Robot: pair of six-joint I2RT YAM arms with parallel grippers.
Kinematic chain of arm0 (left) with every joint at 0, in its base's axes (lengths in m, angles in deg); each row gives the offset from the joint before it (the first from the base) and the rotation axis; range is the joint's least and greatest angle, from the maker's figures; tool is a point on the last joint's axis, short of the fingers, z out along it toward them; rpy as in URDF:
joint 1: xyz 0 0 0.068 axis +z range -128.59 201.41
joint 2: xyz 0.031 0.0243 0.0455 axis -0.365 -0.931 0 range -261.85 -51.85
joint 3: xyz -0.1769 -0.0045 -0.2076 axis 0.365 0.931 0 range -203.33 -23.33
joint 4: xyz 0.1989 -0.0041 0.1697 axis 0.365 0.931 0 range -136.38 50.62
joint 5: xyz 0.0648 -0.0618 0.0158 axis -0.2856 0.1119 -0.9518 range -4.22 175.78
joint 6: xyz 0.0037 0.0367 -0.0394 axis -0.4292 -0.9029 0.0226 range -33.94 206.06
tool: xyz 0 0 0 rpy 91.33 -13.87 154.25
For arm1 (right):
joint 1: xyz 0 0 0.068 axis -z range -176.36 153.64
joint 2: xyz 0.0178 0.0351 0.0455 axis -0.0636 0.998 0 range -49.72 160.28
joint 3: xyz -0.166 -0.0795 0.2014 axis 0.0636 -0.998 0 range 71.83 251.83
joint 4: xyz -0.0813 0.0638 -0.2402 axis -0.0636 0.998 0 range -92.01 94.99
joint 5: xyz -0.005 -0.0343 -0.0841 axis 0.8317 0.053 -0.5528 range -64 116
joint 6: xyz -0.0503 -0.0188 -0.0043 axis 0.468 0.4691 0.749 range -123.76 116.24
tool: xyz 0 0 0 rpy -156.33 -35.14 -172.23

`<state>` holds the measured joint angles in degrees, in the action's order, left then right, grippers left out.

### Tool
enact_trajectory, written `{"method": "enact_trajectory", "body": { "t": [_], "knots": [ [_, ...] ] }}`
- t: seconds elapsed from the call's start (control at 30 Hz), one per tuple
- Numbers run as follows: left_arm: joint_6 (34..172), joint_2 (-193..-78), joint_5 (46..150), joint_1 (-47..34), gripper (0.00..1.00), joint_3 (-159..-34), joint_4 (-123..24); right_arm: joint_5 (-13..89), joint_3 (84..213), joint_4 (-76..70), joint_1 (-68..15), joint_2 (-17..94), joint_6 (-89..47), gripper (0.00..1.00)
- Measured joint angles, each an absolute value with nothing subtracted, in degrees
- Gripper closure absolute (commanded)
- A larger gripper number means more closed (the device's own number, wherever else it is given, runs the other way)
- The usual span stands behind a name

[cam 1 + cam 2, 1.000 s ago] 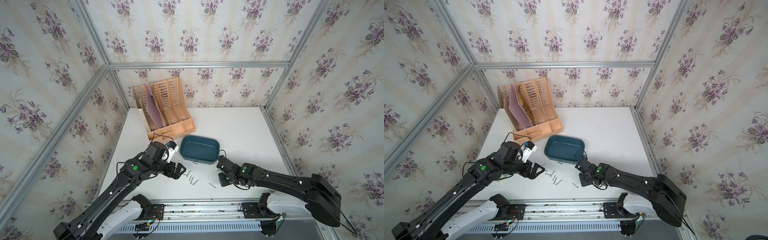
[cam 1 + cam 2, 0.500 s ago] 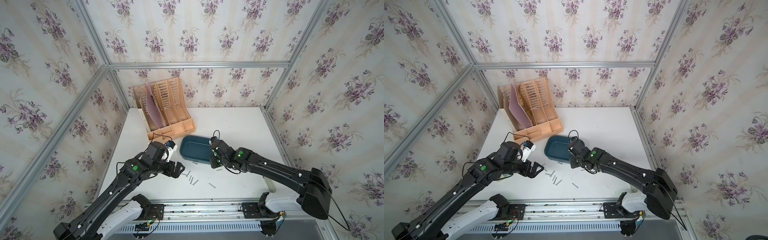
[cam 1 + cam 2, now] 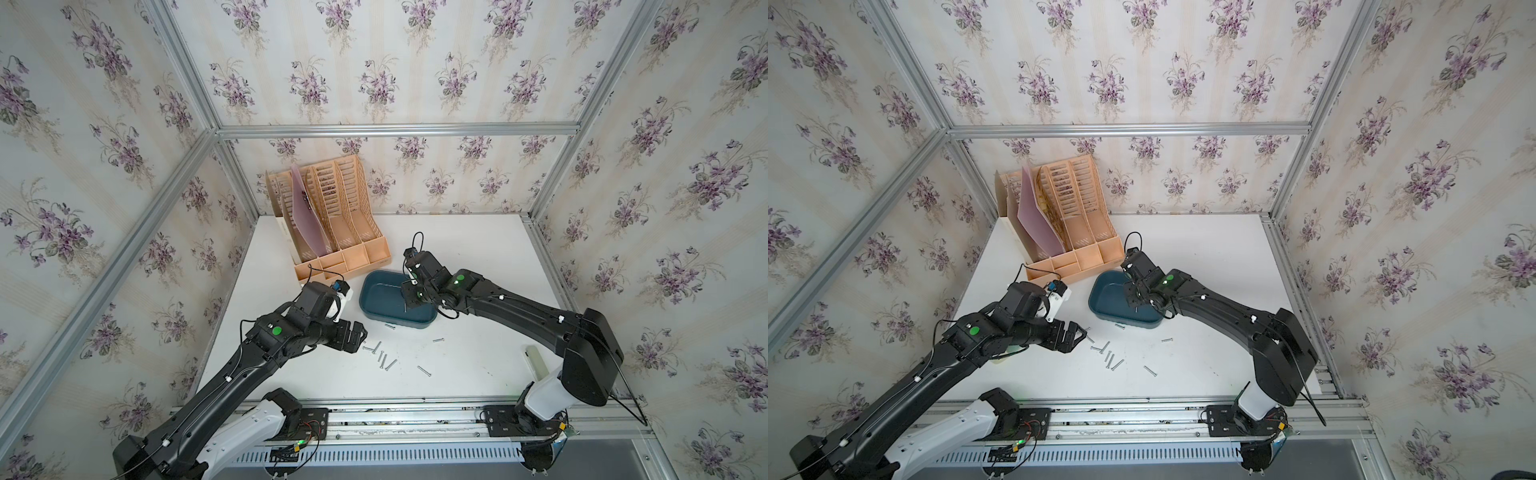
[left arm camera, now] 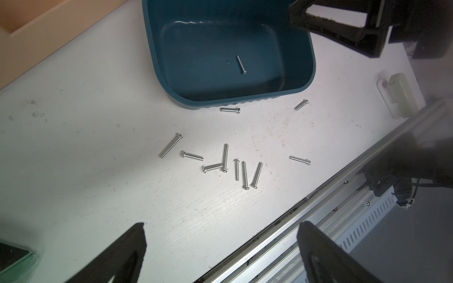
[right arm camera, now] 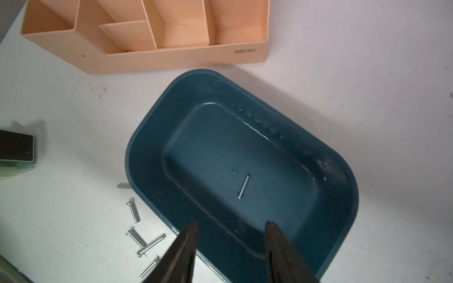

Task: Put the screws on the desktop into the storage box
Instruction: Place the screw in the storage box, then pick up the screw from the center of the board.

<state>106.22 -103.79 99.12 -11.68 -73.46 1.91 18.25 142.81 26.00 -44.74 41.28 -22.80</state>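
The dark teal storage box [image 3: 380,295] [image 3: 1108,299] stands mid-desktop, and one thin screw [image 4: 241,64] [image 5: 244,186] lies flat on its floor. My right gripper [image 3: 412,293] [image 5: 231,224] hangs over the box's inside, open, with nothing between its fingers. Several silver screws [image 3: 380,357] [image 3: 1108,356] [image 4: 235,169] lie scattered on the white desktop [image 3: 457,249] just in front of the box. One more screw [image 4: 230,110] rests against the box's front wall. My left gripper [image 3: 359,332] [image 4: 221,224] hovers left of the scattered screws, wide open and empty.
The peach file organizer [image 3: 332,232] holding a pink folder stands right behind the box at the back left. A small white object [image 3: 536,361] lies near the front right. The aluminium rail [image 3: 415,401] borders the desktop's front edge.
My right gripper moved from the front of the desktop up over the storage box and opened. A screw now lies in the box. The left arm has stayed still.
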Motion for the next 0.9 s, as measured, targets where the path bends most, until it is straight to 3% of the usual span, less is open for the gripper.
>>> {"method": "enact_trajectory", "body": {
  "t": [0.3, 0.7, 0.9],
  "knots": [
    [107.1, -106.1, 97.6, -11.7, 0.01, -73.6, 2.1, 23.0, 139.1, 26.5, -44.4, 34.2, -21.4, 0.23],
    [109.6, -119.5, 92.6, -11.7, 0.0, -74.5, 2.0, 38.1, 128.3, 27.9, -44.7, 20.6, -20.3, 0.11],
    [110.5, -126.2, 89.9, -11.7, 0.07, -75.7, 1.7, 41.2, 123.0, 27.4, -45.1, 15.5, -20.8, 0.07]
  ]
}}
